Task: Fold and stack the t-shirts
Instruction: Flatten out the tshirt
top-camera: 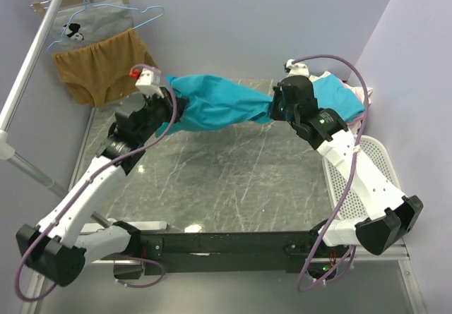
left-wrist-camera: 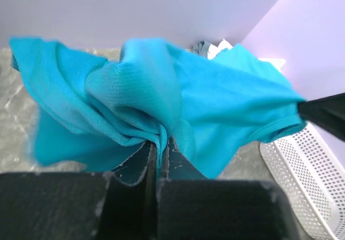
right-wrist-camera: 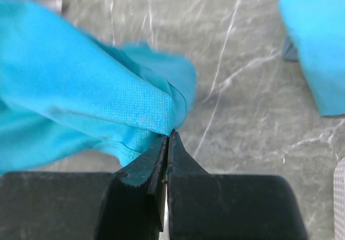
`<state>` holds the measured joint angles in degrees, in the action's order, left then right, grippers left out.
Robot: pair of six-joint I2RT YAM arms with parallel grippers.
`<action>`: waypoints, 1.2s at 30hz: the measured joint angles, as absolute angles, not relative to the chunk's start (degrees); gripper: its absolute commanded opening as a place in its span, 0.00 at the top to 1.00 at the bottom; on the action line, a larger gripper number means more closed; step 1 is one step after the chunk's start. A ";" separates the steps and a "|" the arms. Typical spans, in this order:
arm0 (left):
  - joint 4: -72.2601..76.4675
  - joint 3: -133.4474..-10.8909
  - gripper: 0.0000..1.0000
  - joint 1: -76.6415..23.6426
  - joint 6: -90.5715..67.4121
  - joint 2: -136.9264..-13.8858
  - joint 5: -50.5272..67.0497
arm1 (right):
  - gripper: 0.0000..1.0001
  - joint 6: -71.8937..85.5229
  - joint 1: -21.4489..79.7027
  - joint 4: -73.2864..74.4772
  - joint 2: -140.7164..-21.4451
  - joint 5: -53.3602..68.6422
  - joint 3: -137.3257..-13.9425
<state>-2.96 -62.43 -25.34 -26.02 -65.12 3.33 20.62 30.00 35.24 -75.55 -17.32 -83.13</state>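
Lavender walls are enclosing a grey marbled bench (top-camera: 226, 180), and a teal t-shirt (top-camera: 219, 106) is hanging bunched and twisted above its far half, strung between both arms. The left tool (top-camera: 171, 114) is clamping one end of the cloth and the right tool (top-camera: 277, 109) is clamping the other. Folding of this shirt is not looking begun, but a folded stack is showing. Other shirts (top-camera: 339, 92), a lighter turquoise one uppermost, are lying stacked in the far right corner.

Nothing written can be read in any view: no label, brand, number or sign. The grey garment (top-camera: 92, 28), hanging beyond and outward of the left gripper (top-camera: 171, 108), carries only a black-and-white picture print, without letters.
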 measured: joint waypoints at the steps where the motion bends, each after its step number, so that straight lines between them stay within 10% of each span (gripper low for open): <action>1: -2.83 -61.01 0.99 -25.39 -26.46 -63.40 2.81 | 1.00 19.90 30.02 35.64 -75.44 -15.97 -82.48; 5: -2.68 -47.88 0.91 -26.74 -30.20 -59.42 2.68 | 0.96 19.35 32.01 34.02 -72.75 -9.82 -69.78; 6: -2.79 -43.22 0.86 -27.66 -31.70 -59.05 2.66 | 0.73 19.88 33.45 33.19 -71.92 -7.42 -63.96; 9: -8.16 -30.57 0.39 -30.89 -36.51 -58.72 2.94 | 0.41 22.74 38.65 33.19 -71.81 -3.05 -50.04; 15: -18.06 -25.21 0.06 -33.10 -42.11 -50.74 0.16 | 0.29 31.27 43.11 37.06 -64.69 -2.92 -36.53; 36: -8.14 -57.01 0.02 -25.96 -29.85 -92.55 2.92 | 0.29 47.79 25.17 24.82 -54.15 -12.21 -25.08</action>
<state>-8.14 -57.01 -25.96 -29.85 -92.55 2.92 47.79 25.17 24.82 -54.15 -12.21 -25.08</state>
